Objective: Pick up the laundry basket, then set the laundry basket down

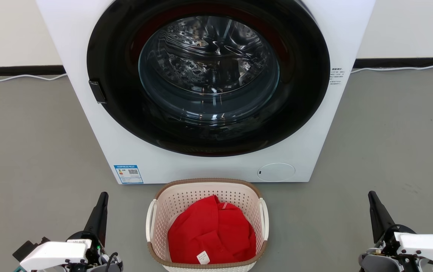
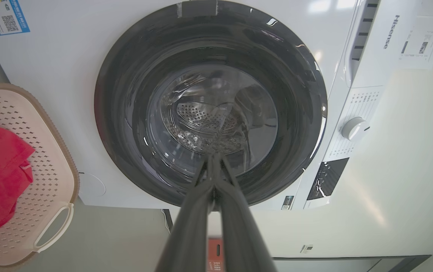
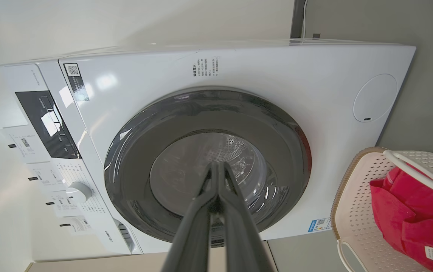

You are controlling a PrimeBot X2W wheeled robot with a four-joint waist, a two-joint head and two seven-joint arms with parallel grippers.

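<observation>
On the grey floor (image 1: 31, 158), just in front of the white washing machine (image 1: 133, 151), stood the laundry basket (image 1: 201, 196), between the two arms. It was a rounded-rectangular tub of cream plastic. Rows of small holes pierced its walls, its rim (image 1: 207, 181) was brown with a woven look, and a slim white loop handle (image 1: 150, 221) sat on each side. A crumpled red garment (image 1: 210, 230) of soft cloth lay inside, with a small white tag (image 1: 202, 257) near the front edge. Behind it, the machine's round door (image 1: 208, 68) was glossy black around clear glass, and the dimpled steel drum showed through. The left end effector (image 1: 103, 198) hung apart from the basket on the left, its two long, dark, tapered fingers pressed together and holding nothing. The right end effector (image 1: 372, 196) was likewise closed and empty, well off to the right.
</observation>
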